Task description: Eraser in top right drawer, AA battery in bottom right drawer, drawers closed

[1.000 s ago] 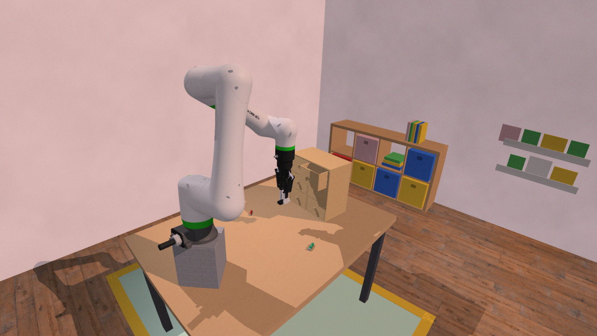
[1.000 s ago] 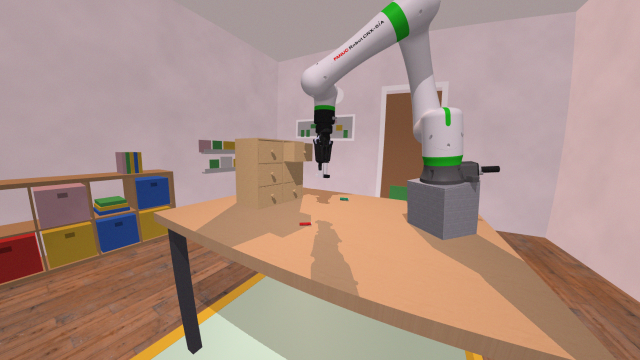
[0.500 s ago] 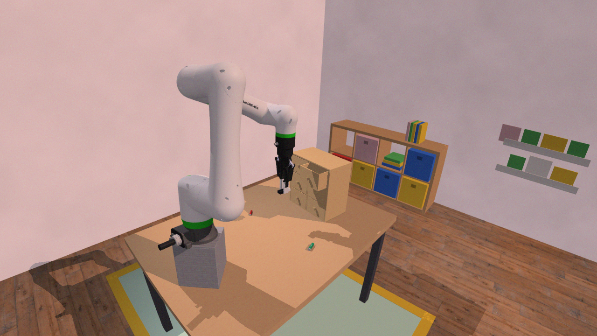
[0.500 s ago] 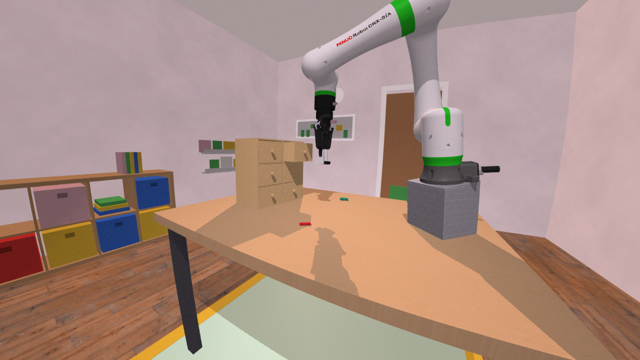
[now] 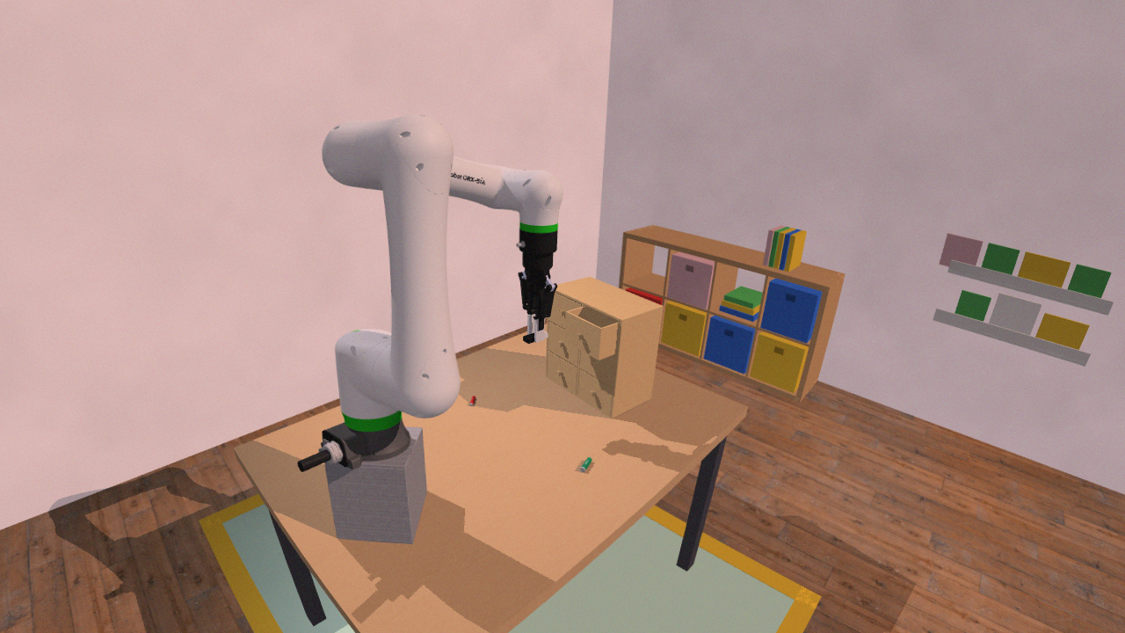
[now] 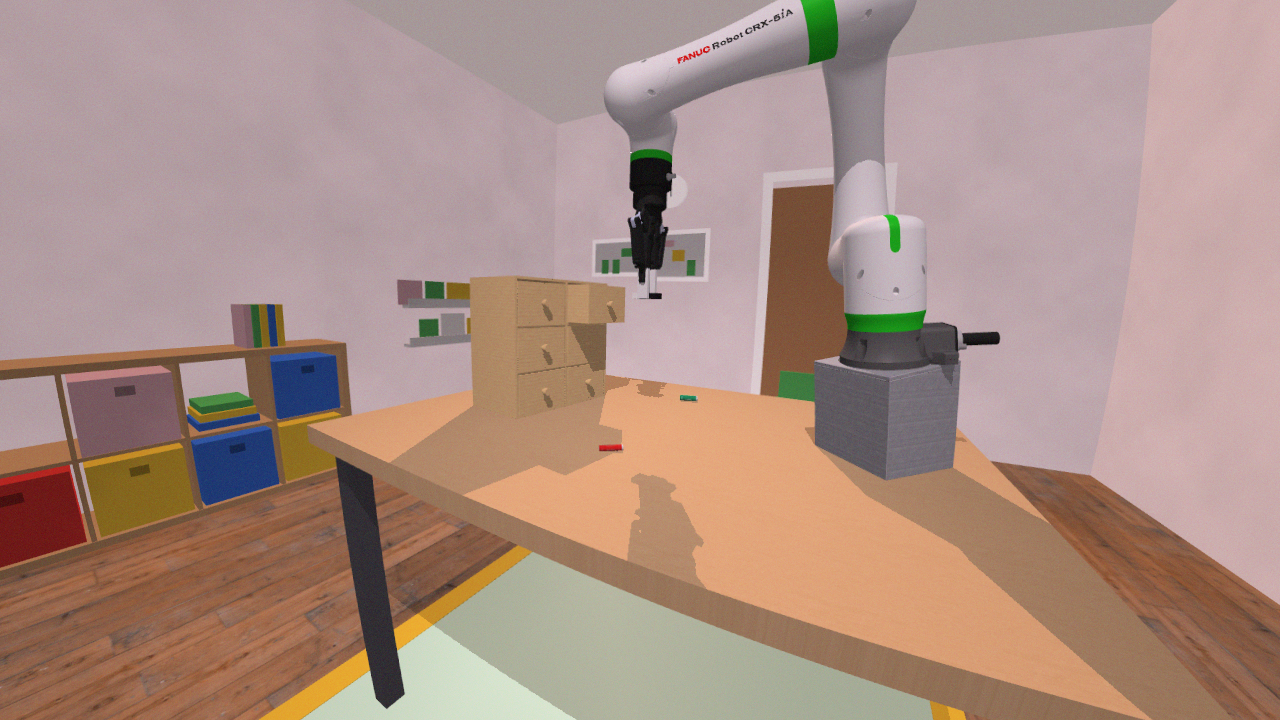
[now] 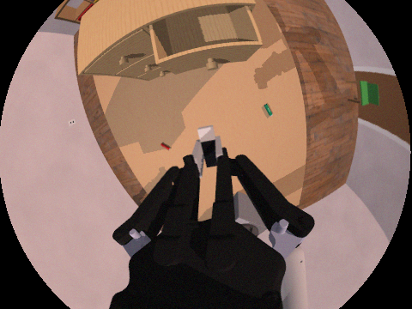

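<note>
The small wooden chest (image 5: pixel 606 346) stands at the far side of the table. Its top-row right drawer (image 5: pixel 595 326) is pulled out partway and looks empty in the wrist view (image 7: pixel 206 37); the other drawers are in. My gripper (image 5: pixel 534 326) points down and is shut on a small white eraser (image 5: pixel 532 338). It hangs in the air in front of the chest, about level with the top row, a little out from the open drawer's front (image 6: pixel 601 302). The eraser sticks out below the fingertips. The green AA battery (image 5: pixel 584 464) lies on the table, away from the chest.
A small red item (image 5: pixel 472 399) lies on the table between the robot's base and the chest. The grey pedestal (image 5: pixel 377 491) carries the arm by the middle of the table's left edge. A shelf unit (image 5: pixel 731 307) with coloured boxes stands on the floor behind the table.
</note>
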`<state>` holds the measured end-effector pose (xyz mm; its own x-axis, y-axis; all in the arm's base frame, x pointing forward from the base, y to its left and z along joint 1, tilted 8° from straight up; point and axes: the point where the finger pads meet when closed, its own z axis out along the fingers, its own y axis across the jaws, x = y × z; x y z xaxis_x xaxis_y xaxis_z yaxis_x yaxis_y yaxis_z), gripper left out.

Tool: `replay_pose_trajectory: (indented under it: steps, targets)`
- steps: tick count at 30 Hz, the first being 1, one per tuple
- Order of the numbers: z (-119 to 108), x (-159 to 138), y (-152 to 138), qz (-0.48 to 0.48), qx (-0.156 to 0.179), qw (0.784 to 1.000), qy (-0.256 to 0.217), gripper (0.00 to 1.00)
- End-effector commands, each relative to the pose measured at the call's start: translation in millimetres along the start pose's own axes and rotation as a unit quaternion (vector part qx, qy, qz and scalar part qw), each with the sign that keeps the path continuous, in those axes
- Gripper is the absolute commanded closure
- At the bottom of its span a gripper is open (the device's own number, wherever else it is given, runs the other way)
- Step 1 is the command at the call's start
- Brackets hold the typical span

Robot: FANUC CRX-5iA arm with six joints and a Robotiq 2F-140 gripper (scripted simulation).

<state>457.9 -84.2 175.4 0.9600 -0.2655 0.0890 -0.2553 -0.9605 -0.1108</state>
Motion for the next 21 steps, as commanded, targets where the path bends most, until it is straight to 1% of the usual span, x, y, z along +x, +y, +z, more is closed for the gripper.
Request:
replay_pose_trajectory:
  steps: [1, 6, 8, 14, 21]
  targets:
    - [-13, 0, 0, 0.0, 0.0, 1.0, 0.0, 0.89]
    - [-32, 0, 0, 0.0, 0.0, 1.0, 0.0, 0.89]
    - [-32, 0, 0, 0.0, 0.0, 1.0, 0.0, 0.89]
    - [-49, 0, 0, 0.0, 0.0, 1.0, 0.0, 0.89]
    - [-60, 0, 0, 0.0, 0.0, 1.0, 0.0, 0.89]
